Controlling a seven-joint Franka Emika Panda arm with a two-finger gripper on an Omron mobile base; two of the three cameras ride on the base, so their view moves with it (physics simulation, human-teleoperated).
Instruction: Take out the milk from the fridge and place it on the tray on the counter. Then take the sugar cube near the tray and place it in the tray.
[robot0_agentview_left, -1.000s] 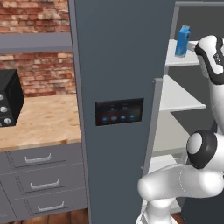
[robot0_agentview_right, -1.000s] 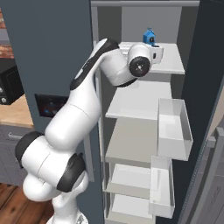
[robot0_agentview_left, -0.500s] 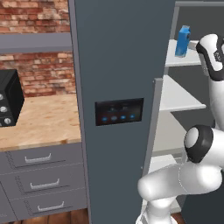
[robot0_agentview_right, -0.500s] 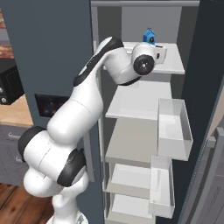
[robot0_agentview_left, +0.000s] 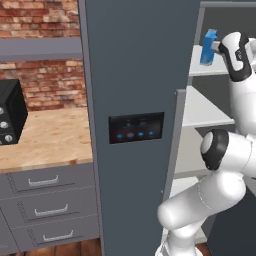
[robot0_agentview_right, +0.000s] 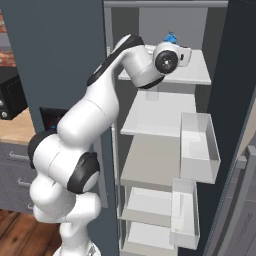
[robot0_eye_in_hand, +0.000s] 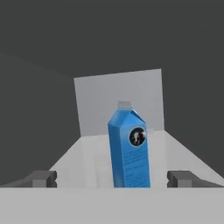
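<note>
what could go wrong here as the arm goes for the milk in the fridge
The milk is tall and narrow, standing upright on the top shelf. If the open gripper pushes on too far, it could tip the carton backward. The carton also sits a little right of centre between the fingertips, so one finger may touch first and slide or twist it.

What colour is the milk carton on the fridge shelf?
Blue, with a pale cap; the carton shows best in the hand view.
</note>
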